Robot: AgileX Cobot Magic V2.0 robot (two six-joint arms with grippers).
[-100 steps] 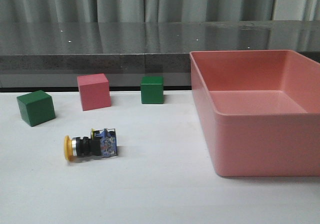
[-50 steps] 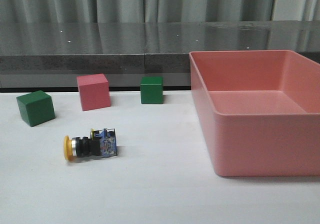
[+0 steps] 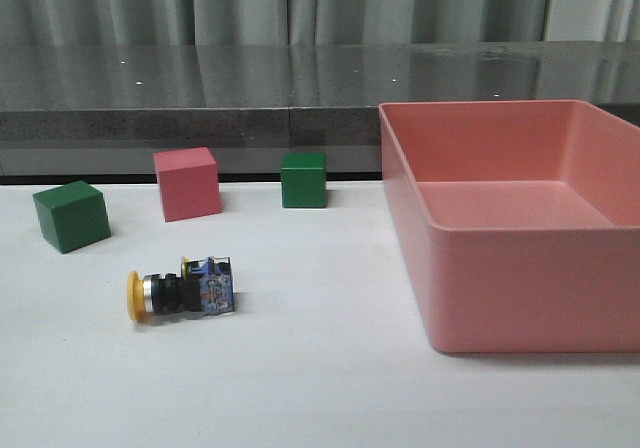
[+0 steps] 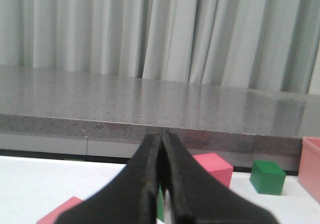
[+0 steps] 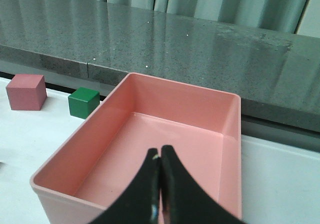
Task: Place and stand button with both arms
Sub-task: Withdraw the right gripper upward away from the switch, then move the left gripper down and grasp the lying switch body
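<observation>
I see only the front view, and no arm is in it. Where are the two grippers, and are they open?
Observer: The right gripper is shut and empty, above the pink bin.
Operator: And the left one?
Observer: The left gripper is shut too, holding nothing, and faces the pink cube and a green cube.
Operator: Does either wrist camera show the button?
Observer: No. Only the front view has the button, lying on its side on the table, yellow cap to the left.
</observation>
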